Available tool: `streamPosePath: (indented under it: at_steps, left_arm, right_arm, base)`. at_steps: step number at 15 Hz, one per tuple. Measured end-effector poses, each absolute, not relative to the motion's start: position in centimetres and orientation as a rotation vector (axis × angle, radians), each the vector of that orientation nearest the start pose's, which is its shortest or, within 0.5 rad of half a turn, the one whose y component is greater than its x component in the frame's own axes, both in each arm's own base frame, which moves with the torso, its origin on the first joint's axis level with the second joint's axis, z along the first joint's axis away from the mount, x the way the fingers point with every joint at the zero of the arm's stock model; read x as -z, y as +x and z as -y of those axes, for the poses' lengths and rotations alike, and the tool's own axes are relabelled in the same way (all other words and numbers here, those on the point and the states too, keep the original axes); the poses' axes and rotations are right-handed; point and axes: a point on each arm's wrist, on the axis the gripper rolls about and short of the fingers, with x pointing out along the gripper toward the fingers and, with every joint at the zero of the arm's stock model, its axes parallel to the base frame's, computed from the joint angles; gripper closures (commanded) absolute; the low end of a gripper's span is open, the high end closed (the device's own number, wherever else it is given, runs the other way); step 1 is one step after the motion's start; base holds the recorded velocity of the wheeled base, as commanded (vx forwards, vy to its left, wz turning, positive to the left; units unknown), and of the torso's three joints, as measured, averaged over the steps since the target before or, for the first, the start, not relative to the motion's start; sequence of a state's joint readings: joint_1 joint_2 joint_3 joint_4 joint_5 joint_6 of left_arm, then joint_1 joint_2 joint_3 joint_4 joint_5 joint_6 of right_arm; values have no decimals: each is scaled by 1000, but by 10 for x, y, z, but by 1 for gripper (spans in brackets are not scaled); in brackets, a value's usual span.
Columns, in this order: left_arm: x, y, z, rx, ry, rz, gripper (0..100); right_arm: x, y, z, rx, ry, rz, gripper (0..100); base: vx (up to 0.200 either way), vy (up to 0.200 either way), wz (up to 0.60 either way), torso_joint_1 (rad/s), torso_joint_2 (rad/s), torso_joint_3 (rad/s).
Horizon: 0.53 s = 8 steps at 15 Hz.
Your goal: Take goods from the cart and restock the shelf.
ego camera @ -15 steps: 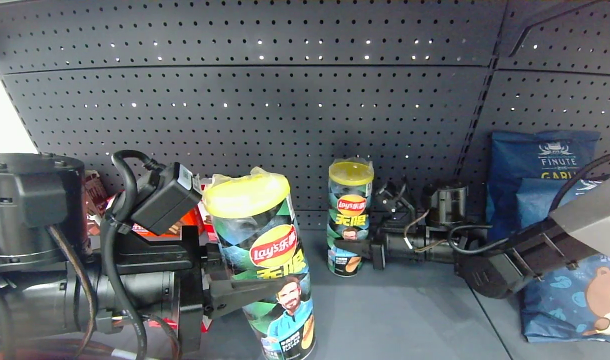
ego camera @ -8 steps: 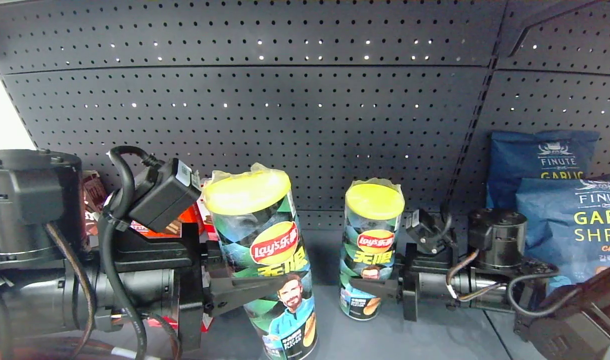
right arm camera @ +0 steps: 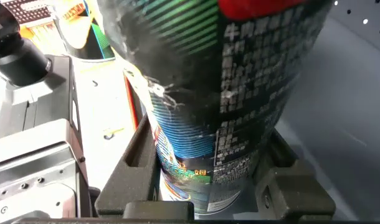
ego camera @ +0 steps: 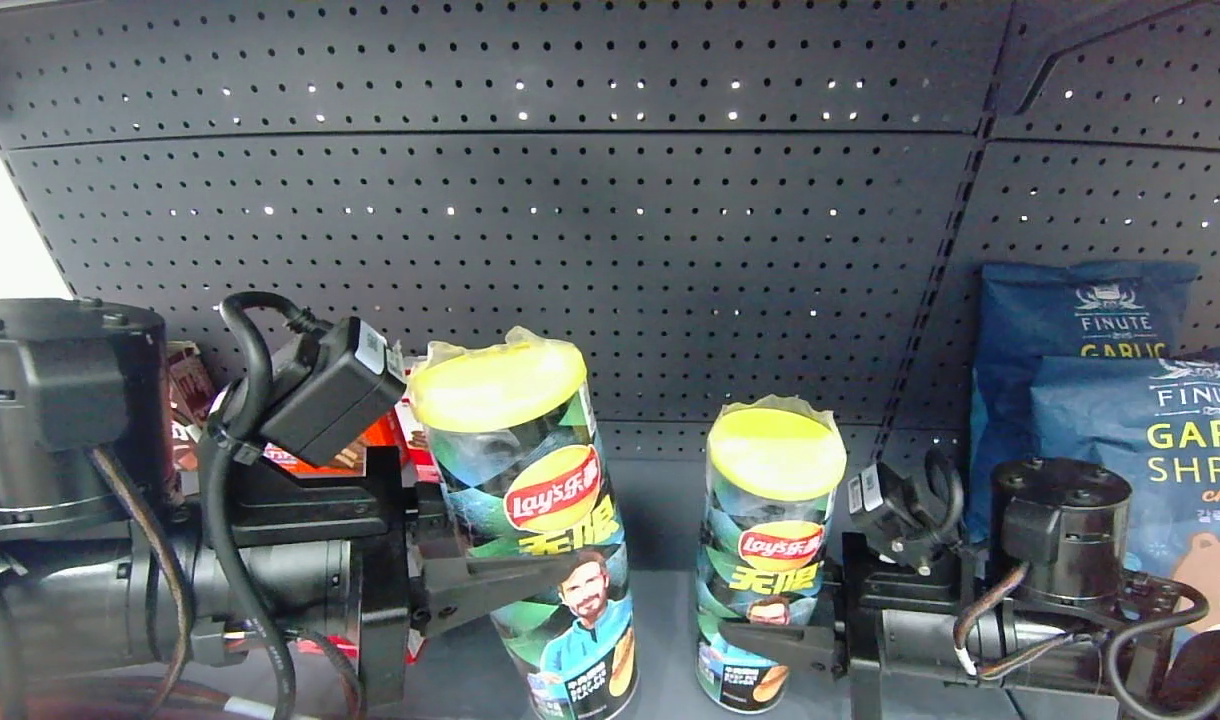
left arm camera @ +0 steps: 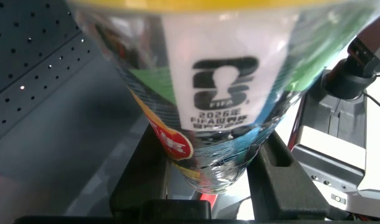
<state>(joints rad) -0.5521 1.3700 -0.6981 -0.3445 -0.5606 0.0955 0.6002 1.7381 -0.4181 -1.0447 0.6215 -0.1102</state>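
Both cans are in grip, neither released. Left gripper [ego camera: 500,585] is clamped on the left chip can [ego camera: 530,480], well out from the pegboard [ego camera: 570,250]. Right gripper [ego camera: 780,645] is clamped on the right chip can [ego camera: 775,520], equally clear of the pegboard. Whether either base touches the shelf deck [ego camera: 660,520] cannot be told. Blue snack bags [ego camera: 1150,440] stand against the pegboard. Left to do, I judge: set down, let go.
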Motion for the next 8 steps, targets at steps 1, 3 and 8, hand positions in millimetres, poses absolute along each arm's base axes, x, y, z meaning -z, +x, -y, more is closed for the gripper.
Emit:
streamPosePath:
  at_steps: [1,3,8]
  left_arm:
    - [-212,179,124,1117,83,-293,100]
    - [-212,179,124,1118,83,-292,100]
    - [-212,179,124,1117,83,-293,100]
  right_arm:
    - [-118,208,-158,-1229,-92,-227,100]
    - [-117,208,-159,-1229,-92,-231,100]
    - [-111,216,-162,-1224,-90,-231,100]
  base:
    - [0,0,0,0,0,0]
    - [0,0,0,0,0,0]
    - [0,0,0,0,0,0]
